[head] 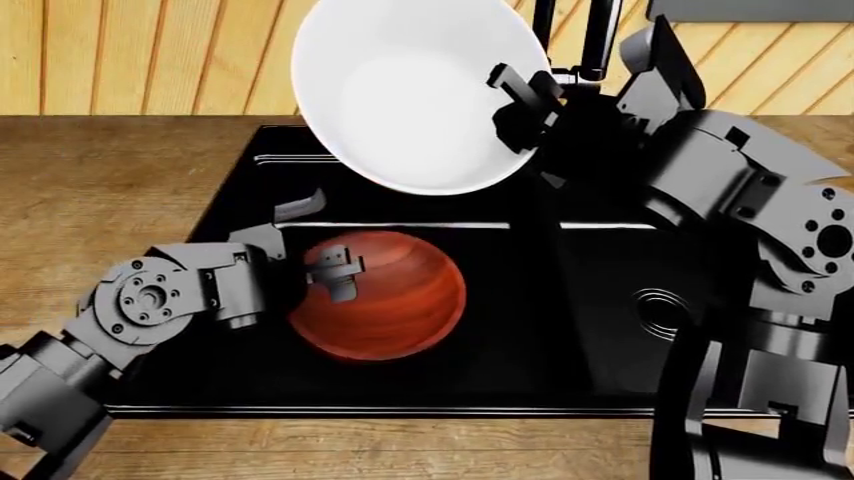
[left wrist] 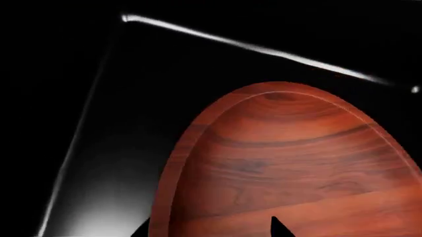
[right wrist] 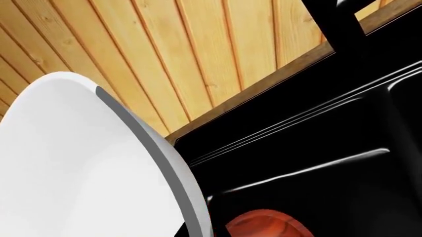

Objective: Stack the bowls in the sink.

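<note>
The reddish-brown wood-grained bowl (head: 394, 300) lies in the left basin of the black sink (head: 227, 230). My left gripper (head: 318, 245) is open, with its jaws either side of the bowl's left rim. In the left wrist view the bowl (left wrist: 283, 158) fills the lower right of the frame and the rim runs between the gripper's tips (left wrist: 211, 229). My right gripper (head: 523, 100) is shut on the rim of the white bowl (head: 407, 90) and holds it tilted, high above the basin's back edge. In the right wrist view the white bowl (right wrist: 79, 163) is at the gripper (right wrist: 191, 232), with the wooden bowl (right wrist: 264, 224) below.
The right basin has a round drain (head: 657, 305). The black faucet (head: 574, 30) stands behind the sink, close to my right arm. A wooden counter (head: 107, 180) surrounds the sink, and a plank wall (right wrist: 197, 49) rises behind it.
</note>
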Controlling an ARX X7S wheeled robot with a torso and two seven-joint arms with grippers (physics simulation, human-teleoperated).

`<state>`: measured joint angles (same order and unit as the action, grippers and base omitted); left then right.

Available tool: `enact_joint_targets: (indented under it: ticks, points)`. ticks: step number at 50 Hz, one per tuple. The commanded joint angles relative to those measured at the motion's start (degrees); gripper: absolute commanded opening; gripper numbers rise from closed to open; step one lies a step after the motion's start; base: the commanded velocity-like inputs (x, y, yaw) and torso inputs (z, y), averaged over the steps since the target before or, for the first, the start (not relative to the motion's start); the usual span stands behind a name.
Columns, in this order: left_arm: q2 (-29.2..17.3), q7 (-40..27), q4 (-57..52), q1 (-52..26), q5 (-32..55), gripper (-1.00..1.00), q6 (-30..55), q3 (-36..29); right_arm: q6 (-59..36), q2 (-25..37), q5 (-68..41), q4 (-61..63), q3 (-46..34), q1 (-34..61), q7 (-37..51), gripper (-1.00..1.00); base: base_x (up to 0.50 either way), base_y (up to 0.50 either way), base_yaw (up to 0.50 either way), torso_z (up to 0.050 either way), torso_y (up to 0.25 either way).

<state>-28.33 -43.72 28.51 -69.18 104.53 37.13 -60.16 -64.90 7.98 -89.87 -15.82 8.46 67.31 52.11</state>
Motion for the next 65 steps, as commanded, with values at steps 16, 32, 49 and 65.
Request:
enact_joint_targets:
  ticks: [16, 32, 49, 65]
  points:
    - [-7.0, -8.3, -10.3, -3.1, 1.1, 1.00, 1.8, 1.7, 1.6, -0.2, -1.0, 0.0, -1.3, 0.0, -0.6, -1.00, 0.00, 0.00, 0.00, 0.000, 0.001]
    - [-11.1, -15.4, -22.7, -6.8, 7.4, 1.00, 2.5, 6.0, 2.2, 0.4, -1.5, 0.1, -2.0, -0.1, -0.5, -1.00, 0.00, 0.00, 0.00, 0.000, 0.000]
    - [-15.4, -19.0, -27.7, -8.5, 10.0, 1.00, 1.8, 8.8, 3.6, 1.1, -1.2, 0.0, -2.4, 0.5, -0.9, -1.00, 0.00, 0.00, 0.00, 0.000, 0.000]
    - [-20.2, -21.5, -30.2, -11.1, 10.1, 1.00, 2.2, 10.8, 4.4, 1.4, -1.0, -0.4, -3.4, 0.4, -1.8, -1.00, 0.00, 0.00, 0.00, 0.000, 0.000]
